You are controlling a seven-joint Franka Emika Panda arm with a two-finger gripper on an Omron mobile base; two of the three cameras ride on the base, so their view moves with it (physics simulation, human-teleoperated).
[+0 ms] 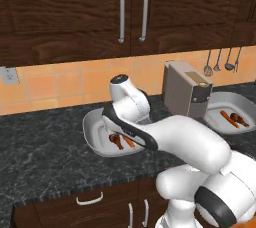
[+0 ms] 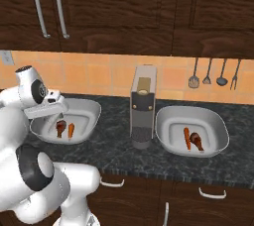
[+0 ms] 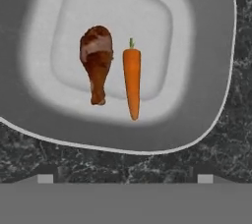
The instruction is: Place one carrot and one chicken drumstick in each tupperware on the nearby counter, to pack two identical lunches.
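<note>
A boxy silver coffee machine is standing upright near the orange tiled backsplash (image 2: 99, 74). Four dark utensils (image 2: 214, 74) are hanging on that wall (under dark wooden upper cabinets (image 1: 75, 12) with silver handles (image 1: 121, 9)).

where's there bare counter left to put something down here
Bare counter lies left of the left tupperware, and along the front edge before the coffee machine. It is crowded around the coffee machine, flanked by both containers; the right tupperware holds a carrot and drumstick.
</note>
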